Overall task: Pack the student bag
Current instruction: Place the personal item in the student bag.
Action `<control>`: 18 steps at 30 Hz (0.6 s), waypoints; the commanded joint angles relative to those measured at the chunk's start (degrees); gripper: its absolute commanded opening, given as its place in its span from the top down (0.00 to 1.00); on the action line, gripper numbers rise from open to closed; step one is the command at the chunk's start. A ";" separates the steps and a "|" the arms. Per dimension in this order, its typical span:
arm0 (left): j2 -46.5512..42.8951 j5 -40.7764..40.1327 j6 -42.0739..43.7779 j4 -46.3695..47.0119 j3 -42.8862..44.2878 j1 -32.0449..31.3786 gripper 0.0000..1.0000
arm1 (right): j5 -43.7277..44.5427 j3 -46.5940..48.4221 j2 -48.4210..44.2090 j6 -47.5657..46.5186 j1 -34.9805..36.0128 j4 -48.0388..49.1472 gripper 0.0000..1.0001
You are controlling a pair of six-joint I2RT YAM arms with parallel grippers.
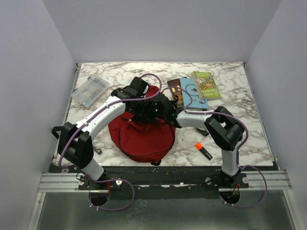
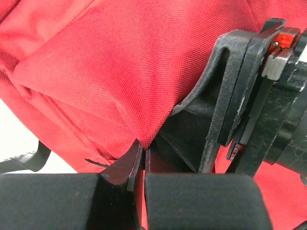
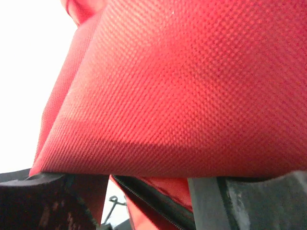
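The student bag (image 1: 141,136), a dark red fabric backpack, lies in the middle of the table. Both grippers meet at its far top edge. My left gripper (image 1: 145,106) is shut on a fold of the red fabric, which rises as a peak from the closed fingertips in the left wrist view (image 2: 142,146). My right gripper (image 1: 165,109) sits just right of it. In the right wrist view (image 3: 144,184) its fingers stand wide apart under a sheet of the bag's fabric (image 3: 182,96), with the black zipper (image 3: 153,201) between them. Its fingertips are hidden.
A clear plastic case (image 1: 90,91) lies at the back left. A brown book (image 1: 175,90), a light blue book (image 1: 193,95) and a green book (image 1: 206,85) lie at the back right. An orange and black marker (image 1: 203,150) lies near the right arm's base.
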 commanded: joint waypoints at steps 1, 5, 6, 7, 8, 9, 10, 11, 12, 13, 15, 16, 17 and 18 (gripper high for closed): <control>-1.47 0.53 -1.03 -0.37 1.11 -0.01 1.00 | -0.91 -1.98 -2.27 -7.04 0.06 4.39 0.30; -0.88 1.04 -1.11 -0.48 1.65 0.75 1.00 | -2.14 -5.72 -6.43 -13.45 0.06 0.15 0.28; -0.71 0.96 -1.27 -0.39 1.58 1.13 1.00 | -2.01 -6.52 -7.81 -15.21 0.07 -1.47 0.28; -0.36 1.02 -1.28 -0.38 1.56 1.45 1.00 | -2.05 -6.99 -9.55 -17.62 0.06 -4.10 0.29; 0.06 1.04 -1.23 -0.47 1.67 1.77 1.00 | -1.73 -7.74 -11.15 -20.23 0.10 -6.07 0.30; 0.36 1.13 -1.22 -0.54 1.83 1.96 1.00 | -1.22 -8.74 -13.48 -22.27 0.06 -7.82 0.30; 0.57 1.34 -1.28 -0.56 1.92 2.09 1.00 | -0.39 -9.61 -15.80 -24.18 0.05 -9.77 0.30; 0.66 1.54 -1.35 -0.50 1.84 2.18 1.00 | 1.67 -10.31 -17.94 -25.78 0.10 -12.79 0.30; 0.92 1.51 -1.46 -0.39 1.75 2.26 1.00 | 3.48 -10.76 -20.32 -27.45 0.06 -17.04 0.29; 1.37 1.49 -1.46 -0.37 1.79 2.35 1.00 | 5.59 -10.95 -22.26 -28.99 0.06 -20.84 0.28; 2.50 1.23 -1.20 -0.62 2.23 2.50 1.00 | 11.03 -12.65 -27.00 -31.69 0.00 -26.88 0.24; 2.95 1.14 -1.24 -0.85 2.42 2.45 1.00 | 13.56 -13.98 -29.85 -32.42 -0.03 -29.29 0.20; 3.07 1.13 -1.20 -0.90 2.38 2.45 1.00 | 16.43 -15.62 -32.06 -32.72 -0.15 -31.32 0.18; 3.08 1.06 -1.24 -0.83 2.24 2.44 1.00 | 18.99 -16.59 -34.45 -32.66 -0.39 -34.33 0.14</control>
